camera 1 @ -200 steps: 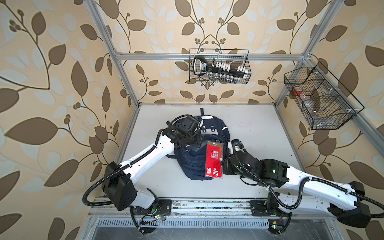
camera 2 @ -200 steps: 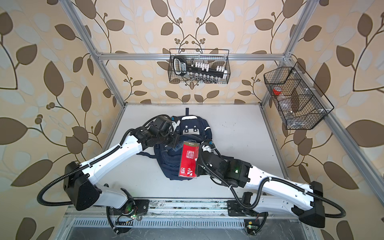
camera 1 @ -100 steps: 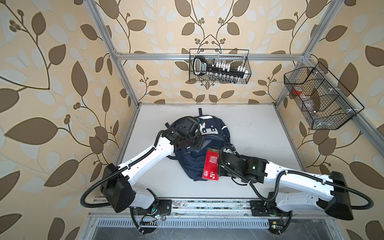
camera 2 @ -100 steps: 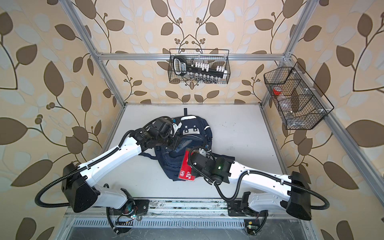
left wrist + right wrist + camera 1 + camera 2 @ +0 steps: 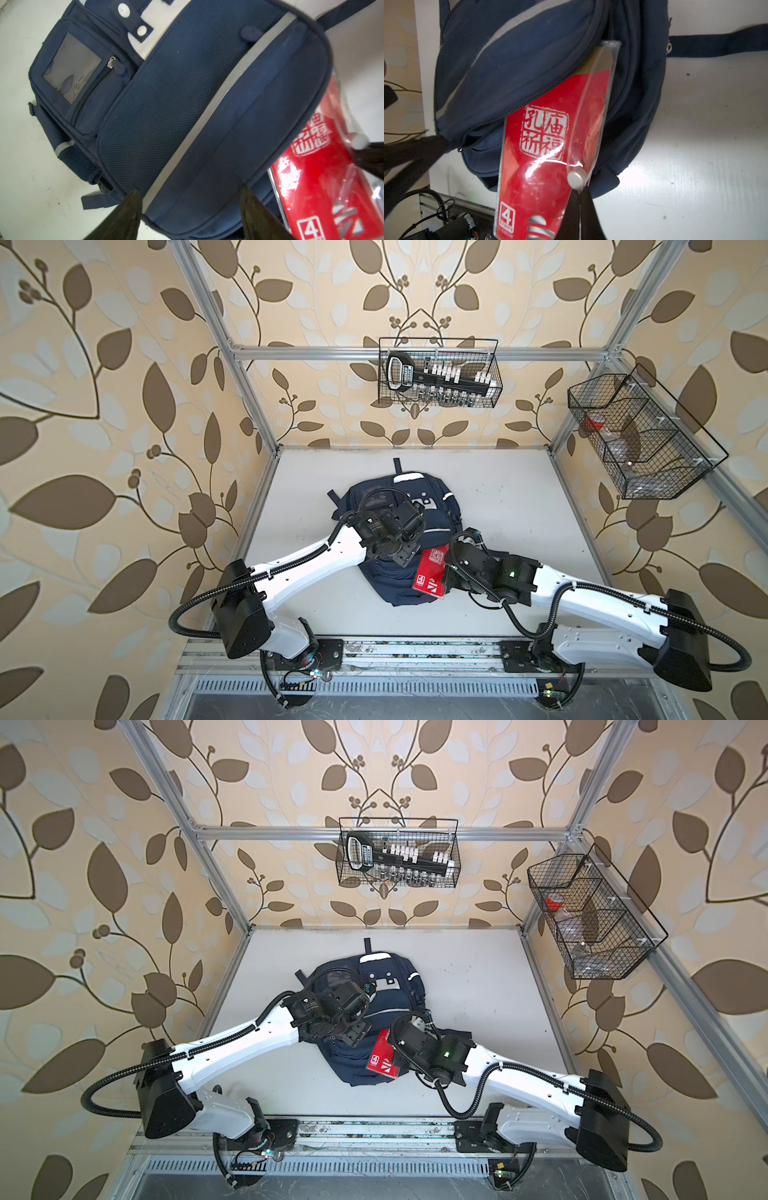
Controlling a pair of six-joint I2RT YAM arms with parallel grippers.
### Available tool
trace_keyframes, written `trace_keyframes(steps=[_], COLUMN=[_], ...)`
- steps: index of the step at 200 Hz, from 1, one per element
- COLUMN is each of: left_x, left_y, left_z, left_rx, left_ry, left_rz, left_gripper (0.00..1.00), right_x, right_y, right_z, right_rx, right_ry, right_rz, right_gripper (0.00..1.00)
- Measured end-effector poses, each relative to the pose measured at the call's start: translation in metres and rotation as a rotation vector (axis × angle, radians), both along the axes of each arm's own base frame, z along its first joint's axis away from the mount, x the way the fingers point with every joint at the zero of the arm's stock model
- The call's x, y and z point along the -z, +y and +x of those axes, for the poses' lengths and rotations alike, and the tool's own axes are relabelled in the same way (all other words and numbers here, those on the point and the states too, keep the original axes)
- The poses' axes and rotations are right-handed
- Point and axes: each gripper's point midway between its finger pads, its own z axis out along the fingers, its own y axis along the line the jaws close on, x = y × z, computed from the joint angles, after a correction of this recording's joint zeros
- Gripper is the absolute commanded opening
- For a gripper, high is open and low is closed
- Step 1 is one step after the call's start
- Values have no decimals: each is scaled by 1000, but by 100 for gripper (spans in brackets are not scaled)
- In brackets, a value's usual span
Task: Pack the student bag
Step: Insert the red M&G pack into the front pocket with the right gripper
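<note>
- Student bag (image 5: 390, 585) (image 5: 353, 1065) (image 5: 187, 104) (image 5: 529, 52): navy fabric with grey stripes, is lying flat in the middle of the white table (image 5: 519, 497), between the two arms, its top loop pointing toward the back wall in both top views.
- Red packet (image 5: 432, 574) (image 5: 382, 1058) (image 5: 324, 176) (image 5: 542, 145): a red card in a clear sleeve with a snap button, is resting on the bag's right side. One upper corner is sitting under the edge of an open zip mouth, and the rest is sticking out toward the front rail.
- Right gripper (image 5: 579, 199): is pinching the packet's sleeve edge just below the snap, jaws closed tight on it.
- Left gripper (image 5: 190, 193): is hovering over the bag's striped front pocket with jaws spread wide and nothing between them; whether the tips are touching the fabric cannot be told.
- Wire basket (image 5: 436, 339): is hanging on the back wall, holding a black tool set.
- Second wire basket (image 5: 665, 485): is hanging on the right wall; its contents are too small to tell.
</note>
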Motion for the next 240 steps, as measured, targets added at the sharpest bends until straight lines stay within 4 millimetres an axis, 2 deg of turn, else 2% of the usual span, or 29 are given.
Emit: trace_keyframes(steps=[35,84,105,114,125,151,162,180,211,240], left_x=[21,22,23,24,29,41,38,25,-10,-10], left_y=[6,-1,3,6,11,17,17,16,12,1], left_z=[-14,-23,-21,-18,-12,-4,-1,5,10,6], left_rx=[25,72,68,54,35,21,8,-8,-14,15], left_ry=[48,72,49,30,15,5,-16,-69,-155,-118], left_rz=[39,20,47,78,126,213,218,192,82,29], left_gripper=[76,76,71,66,56,26,14,0,0,0], right_x=[-1,-1,-2,-2,-2,-3,-3,-4,-6,-6], right_y=[0,-1,-2,-3,-3,-3,-2,-3,-6,-10], right_z=[3,5,5,5,5,6,6,7,8,5], right_rx=[2,3,6,5,6,1,-1,2,9,17], right_ry=[-8,-11,-16,-18,-17,-21,-24,-29,-36,-27], right_rz=[22,39,45,47,48,49,51,59,70,66], right_gripper=[0,0,0,0,0,0,0,0,0,0])
